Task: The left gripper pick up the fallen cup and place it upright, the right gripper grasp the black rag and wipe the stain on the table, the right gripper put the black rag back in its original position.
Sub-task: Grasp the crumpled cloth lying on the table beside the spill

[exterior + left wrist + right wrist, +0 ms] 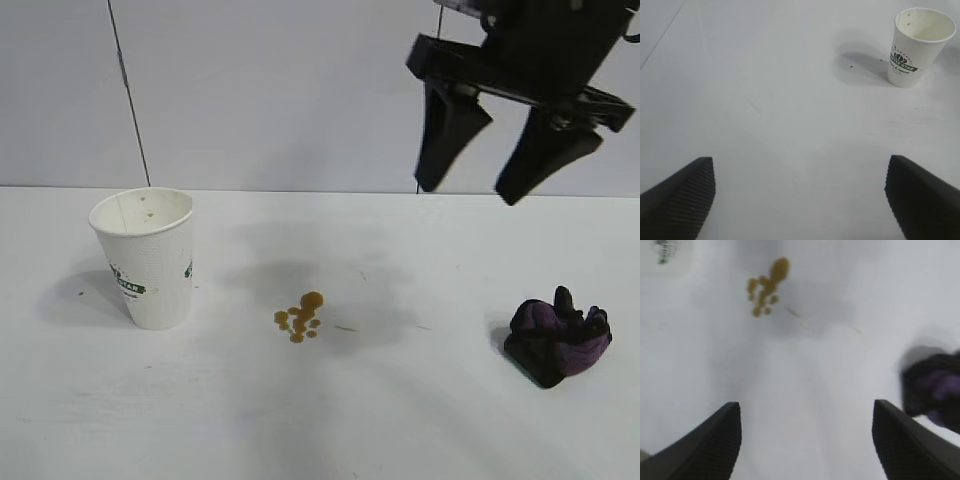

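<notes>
Now, step in hand: the paper coffee cup (145, 256) already stands upright, so by my judgement the rag pickup comes next.
Key relation: my right claw (482, 190) hangs high over the tabletop (330, 420), and the black rag (556, 338) lies below it and toward the right edge, so the claw must drop and shift rightward to straddle it.
Nearer arm: the right one; my left claw (800, 197) shows only in its own wrist view, over bare tabletop well apart from the cup.
Right claw state: fingers spread fairly wide, pointing steeply down, holding nothing.
Left claw state: fingers spread very wide, empty.
Rag: a bunched wad of black and dark purple cloth, soft and lumpy, with no clear long axis; near the right edge, touching nothing else.
Stain (300, 318): a small cluster of amber-brown drops, glossy, near the middle of the tabletop, between cup and rag and well apart from both.
Cup: white dotted paper, green-and-white logo, mouth up, toward the left edge.
Tabletop: flat, white, faintly grained.
Risk, as I judge it: the wad is loose, so a shallow pinch may catch only one fold.
</notes>
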Controlling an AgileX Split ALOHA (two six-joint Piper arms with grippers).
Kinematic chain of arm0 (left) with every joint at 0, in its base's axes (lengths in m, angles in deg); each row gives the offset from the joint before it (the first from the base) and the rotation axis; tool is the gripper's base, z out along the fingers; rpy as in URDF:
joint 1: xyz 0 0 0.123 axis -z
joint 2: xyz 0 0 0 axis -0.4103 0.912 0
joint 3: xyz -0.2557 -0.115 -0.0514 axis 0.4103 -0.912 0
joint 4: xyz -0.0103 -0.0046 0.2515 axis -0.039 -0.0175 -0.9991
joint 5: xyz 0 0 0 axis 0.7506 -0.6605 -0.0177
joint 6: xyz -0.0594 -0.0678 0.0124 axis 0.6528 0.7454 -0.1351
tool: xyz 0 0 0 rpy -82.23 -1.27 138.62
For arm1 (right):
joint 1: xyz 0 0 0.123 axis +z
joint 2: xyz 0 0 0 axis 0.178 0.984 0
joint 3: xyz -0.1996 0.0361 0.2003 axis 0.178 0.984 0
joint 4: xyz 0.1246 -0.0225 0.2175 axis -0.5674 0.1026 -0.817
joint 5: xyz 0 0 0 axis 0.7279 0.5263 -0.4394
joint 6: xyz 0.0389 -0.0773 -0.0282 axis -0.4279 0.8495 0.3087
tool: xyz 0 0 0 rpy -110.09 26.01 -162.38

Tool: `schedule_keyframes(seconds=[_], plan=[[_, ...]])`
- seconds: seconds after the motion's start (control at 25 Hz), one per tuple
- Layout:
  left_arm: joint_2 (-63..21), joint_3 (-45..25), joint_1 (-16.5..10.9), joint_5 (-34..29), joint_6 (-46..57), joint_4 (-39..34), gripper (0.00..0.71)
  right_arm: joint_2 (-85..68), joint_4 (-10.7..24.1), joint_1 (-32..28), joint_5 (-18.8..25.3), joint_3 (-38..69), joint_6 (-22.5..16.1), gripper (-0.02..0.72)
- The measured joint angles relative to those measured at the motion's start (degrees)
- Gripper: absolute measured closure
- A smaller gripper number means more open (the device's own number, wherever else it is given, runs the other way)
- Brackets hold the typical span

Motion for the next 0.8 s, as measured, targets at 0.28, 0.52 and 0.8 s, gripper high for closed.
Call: schedule_keyframes(seconds=[0.28, 0.52, 0.8], plan=[[0.00, 0.00, 0.00, 0.00, 0.00, -0.06, 0.047, 4.11, 5.11, -0.04, -0.74, 1.64, -3.89, 0.201], [0.00, 0.00, 0.00, 0.00, 0.00, -0.12, 0.047, 9.43, 5.92, -0.06, -4.81, 5.16, -4.28, 0.201], [0.00, 0.00, 0.00, 0.00, 0.00, -0.18, 0.047, 11.14, 12.92, -0.18, -5.92, 5.98, -10.26, 0.201]])
